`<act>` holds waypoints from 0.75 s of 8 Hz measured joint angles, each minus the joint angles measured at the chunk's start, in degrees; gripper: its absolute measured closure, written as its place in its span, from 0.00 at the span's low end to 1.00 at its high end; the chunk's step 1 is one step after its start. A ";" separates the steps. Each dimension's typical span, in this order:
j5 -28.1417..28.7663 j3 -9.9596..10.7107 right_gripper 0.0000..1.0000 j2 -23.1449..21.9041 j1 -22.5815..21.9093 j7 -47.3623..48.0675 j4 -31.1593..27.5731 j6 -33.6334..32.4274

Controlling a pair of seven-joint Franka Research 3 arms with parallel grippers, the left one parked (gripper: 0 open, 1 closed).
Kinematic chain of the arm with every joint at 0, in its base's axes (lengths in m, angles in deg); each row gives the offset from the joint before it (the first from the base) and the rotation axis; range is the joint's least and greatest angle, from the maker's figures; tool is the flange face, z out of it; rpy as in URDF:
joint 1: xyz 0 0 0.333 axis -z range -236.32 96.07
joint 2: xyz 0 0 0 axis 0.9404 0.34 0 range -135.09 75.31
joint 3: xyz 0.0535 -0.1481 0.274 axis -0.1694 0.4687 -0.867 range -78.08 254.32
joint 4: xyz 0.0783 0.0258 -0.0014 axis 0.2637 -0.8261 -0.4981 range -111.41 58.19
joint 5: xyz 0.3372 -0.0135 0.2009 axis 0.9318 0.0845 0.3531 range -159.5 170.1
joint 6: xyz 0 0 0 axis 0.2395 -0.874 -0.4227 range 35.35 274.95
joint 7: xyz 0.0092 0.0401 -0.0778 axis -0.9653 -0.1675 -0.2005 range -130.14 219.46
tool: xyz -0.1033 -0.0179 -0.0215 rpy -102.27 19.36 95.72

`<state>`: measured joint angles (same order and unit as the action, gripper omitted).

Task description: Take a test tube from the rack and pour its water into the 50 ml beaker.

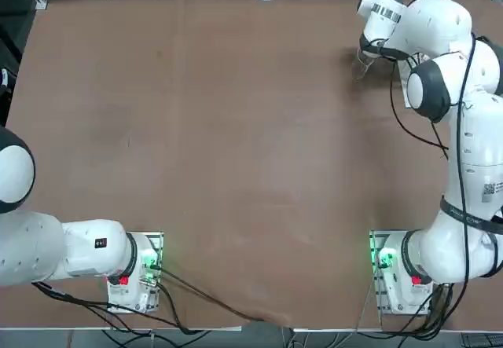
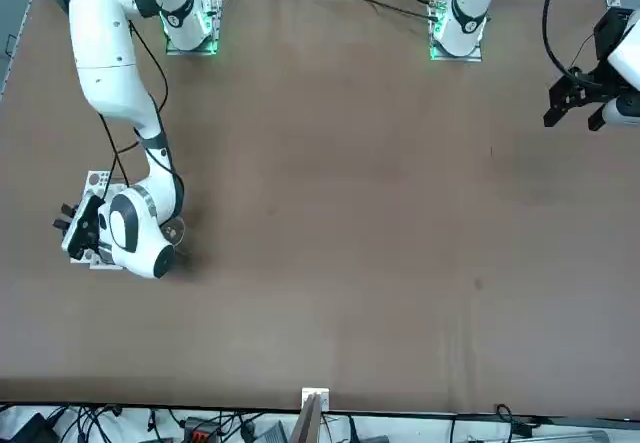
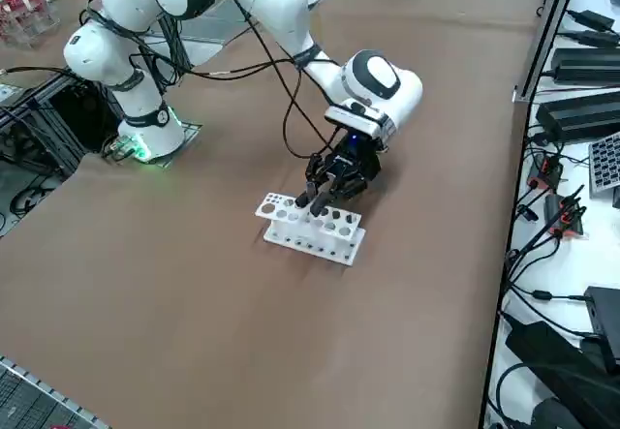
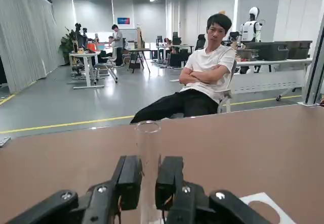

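Brown tabletop [image 3: 194, 303]: test tube [image 4: 149, 145] gripped at the rack

A person [image 4: 210, 75] sits beyond the table. We see the right gripper [image 4: 150, 181] closed on the upright tube, beside the white rack [image 3: 312, 244]; whether the tube's base is clear of its hole, we cannot tell. Beaker not made out. We judge insertion in hand: lower straight down, slowly, without tilt, until the tube is seated, then let go.

No text, brand, number or sign can be read. On the right arm's upper side is a small square code label [image 1: 489, 188], too small to make out, and on the far wall in the right wrist view hangs a blue and red sign [image 4: 124, 20] whose lettering is too small to read.
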<state>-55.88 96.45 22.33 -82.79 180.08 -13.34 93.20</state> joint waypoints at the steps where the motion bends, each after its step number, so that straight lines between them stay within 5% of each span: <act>1: -0.11 0.00 0.80 0.18 0.14 0.00 0.00 0.01; 6: -0.39 0.00 0.78 0.70 0.28 0.00 0.00 0.27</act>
<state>-56.28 96.45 23.02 -82.50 180.08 -13.35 93.47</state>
